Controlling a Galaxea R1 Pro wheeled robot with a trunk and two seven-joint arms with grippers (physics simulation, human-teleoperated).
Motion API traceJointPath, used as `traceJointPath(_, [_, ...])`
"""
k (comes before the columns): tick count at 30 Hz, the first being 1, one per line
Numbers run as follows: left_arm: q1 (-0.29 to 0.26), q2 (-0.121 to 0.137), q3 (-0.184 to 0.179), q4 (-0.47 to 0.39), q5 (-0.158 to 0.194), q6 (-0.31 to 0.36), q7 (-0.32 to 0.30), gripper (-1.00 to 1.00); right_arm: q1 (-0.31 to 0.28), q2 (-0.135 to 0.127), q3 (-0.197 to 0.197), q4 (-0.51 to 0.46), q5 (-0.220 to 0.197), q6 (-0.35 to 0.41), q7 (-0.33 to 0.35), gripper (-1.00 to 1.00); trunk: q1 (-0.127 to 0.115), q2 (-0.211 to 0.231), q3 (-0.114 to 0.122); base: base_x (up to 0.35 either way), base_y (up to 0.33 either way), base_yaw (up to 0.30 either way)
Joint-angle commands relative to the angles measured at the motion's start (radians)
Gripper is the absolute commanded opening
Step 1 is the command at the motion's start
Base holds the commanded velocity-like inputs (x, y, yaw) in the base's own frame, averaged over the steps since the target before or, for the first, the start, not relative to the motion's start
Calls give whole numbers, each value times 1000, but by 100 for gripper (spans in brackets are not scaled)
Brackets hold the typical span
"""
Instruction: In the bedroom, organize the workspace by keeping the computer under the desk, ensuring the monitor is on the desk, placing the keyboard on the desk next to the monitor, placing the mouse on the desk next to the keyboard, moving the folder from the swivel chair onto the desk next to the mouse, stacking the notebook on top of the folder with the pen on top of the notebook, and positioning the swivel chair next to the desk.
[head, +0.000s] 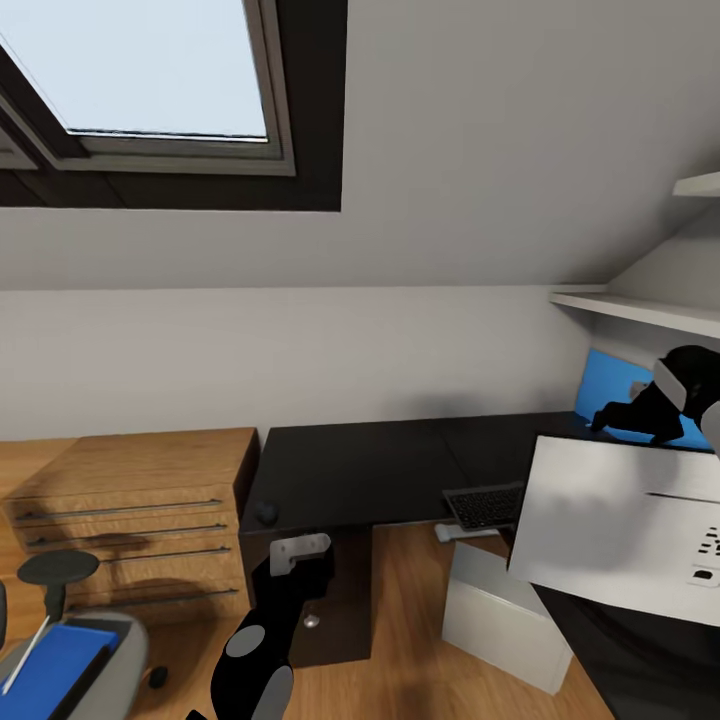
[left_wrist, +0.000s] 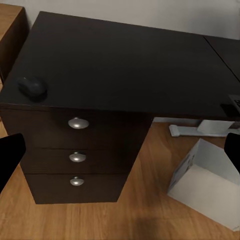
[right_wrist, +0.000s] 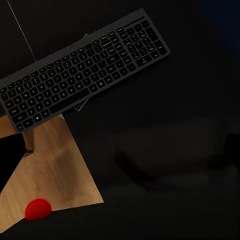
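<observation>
2 pincers (left_wrist: 120, 150) gape apart, so we see the keyboard (right_wrist: 80, 65) half overhanging the tabletop (head: 380, 470), awaiting placement.

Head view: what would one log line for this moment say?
keyboard: on desk | folder: on swivel chair | computer: on floor

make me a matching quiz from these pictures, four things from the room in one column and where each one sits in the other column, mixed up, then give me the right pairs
Things:
1. keyboard
2. mouse
3. computer
4. folder

Places:
A. on the wood floor beside the drawer pedestal
B. on the seat of the swivel chair
C. at a corner of the desk, above the drawers
D. overhanging the desk's front edge, by the monitor

Pairs: 1-D, 2-C, 3-A, 4-B
</observation>
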Motion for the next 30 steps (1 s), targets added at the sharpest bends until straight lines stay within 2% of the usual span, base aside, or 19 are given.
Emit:
traceJointPath(1, [-1,0,-2,-1,10,2,9,100,-1,1,10,-1,2,4,8,100,0,-1,-2,46,0,0])
traceJointPath(3, [-1,0,-2,-1,10,3,9,100,-1,4,17,-1,2,3,8,100,0,-1,-2,26,0,0])
traceJointPath(8, [-1,0,-2,-1,10,3,9,100,-1,21,72,-1,1,3,10,100,0,-1,-2,8,0,0])
traceJointPath(13, [-1,0,-2,-1,10,3,9,100,-1,42,91,4,1,6,26,100,0,-1,-2,1,0,0])
traceJointPath(15, [-1,0,-2,-1,10,3,9,100,-1,48,138,7,1,6,76,100,0,-1,-2,0,0,0])
traceJointPath(17, [-1,0,-2,-1,10,3,9,100,-1,54,230,7,1,7,154,100,0,-1,-2,0,0,0])
traceJointPath(19, [-1,0,-2,-1,10,3,9,100,-1,56,267,6,1,7,190,100,0,-1,-2,0,0,0])
traceJointPath(22, [-1,0,-2,-1,10,3,9,100,-1,59,348,2,1,7,302,100,0,-1,-2,-2,0,0])
traceJointPath(24, [-1,0,-2,-1,11,3,9,100,-1,67,380,-1,1,6,342,100,0,-1,-2,-159,0,0])
traceJointPath(30, [-1,0,-2,-1,11,3,9,100,-1,77,384,-1,3,4,347,100,0,-1,-2,-176,0,0])
